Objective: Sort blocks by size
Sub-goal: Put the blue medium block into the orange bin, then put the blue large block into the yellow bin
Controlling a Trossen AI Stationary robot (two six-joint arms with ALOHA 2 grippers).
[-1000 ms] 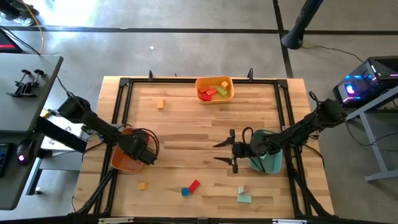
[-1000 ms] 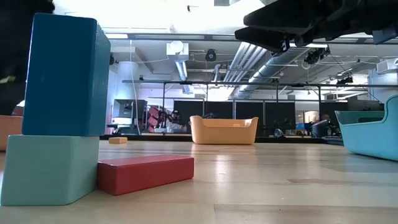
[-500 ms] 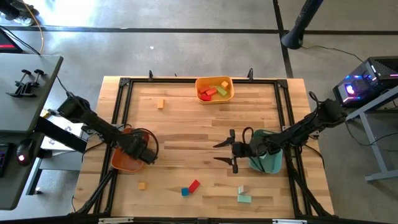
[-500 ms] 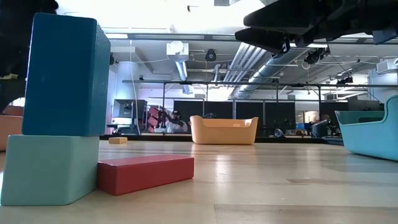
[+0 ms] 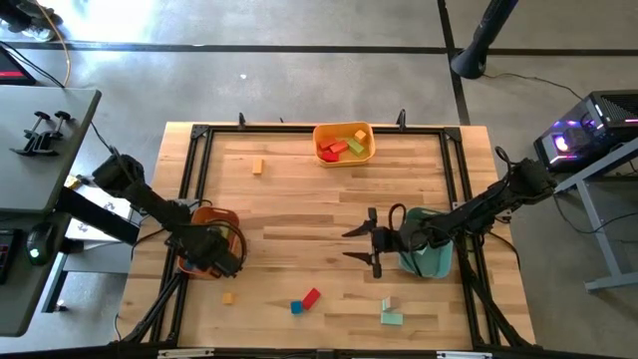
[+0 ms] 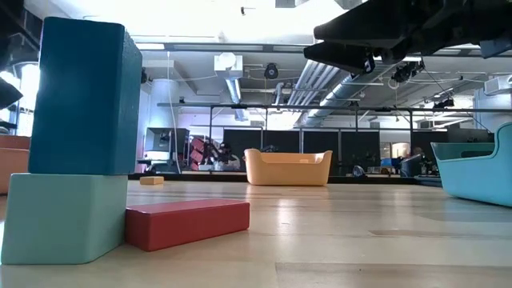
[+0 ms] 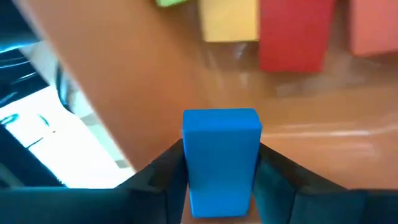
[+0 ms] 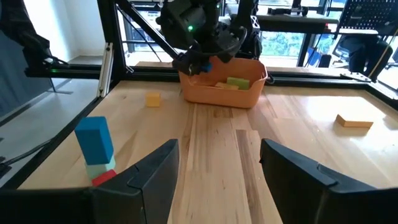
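Three plastic trays are seen on the wooden slatted table (image 5: 299, 209). The yellow tray (image 5: 344, 143) at 12 o'clock holds red, green and yellow blocks (image 5: 339, 148). The orange tray (image 5: 196, 261) at 9 o'clock, smooth and glossy inside, is shown in the left wrist view holding a yellow block (image 7: 229, 20), a red block (image 7: 292, 34), another reddish one and a green piece at the edge. The teal tray (image 5: 427, 257) at 3 o'clock is partly covered by the right arm; its contents cannot be told.

The left gripper (image 5: 214, 251) is placed over the orange tray, pinched on a blue block (image 7: 221, 158), a smooth rectangular bar clamped between both dark fingers (image 7: 163, 177). The right gripper (image 5: 359, 239) is held just beside the teal tray near table centre, fingers spread wide, nothing between them.

Loose pieces are left on the table: a small orange block (image 5: 257, 167) at 11 o'clock, a yellow cube (image 5: 228, 297) at 7 o'clock, a red bar (image 5: 311, 298) touching a small blue cube (image 5: 296, 307) at 6 o'clock, and a pale teal block (image 5: 391, 317) at 5 o'clock. In the low view, a tall blue block (image 6: 80, 96) is stacked on a teal block (image 6: 64, 218), with a flat red bar (image 6: 188, 224) against it.
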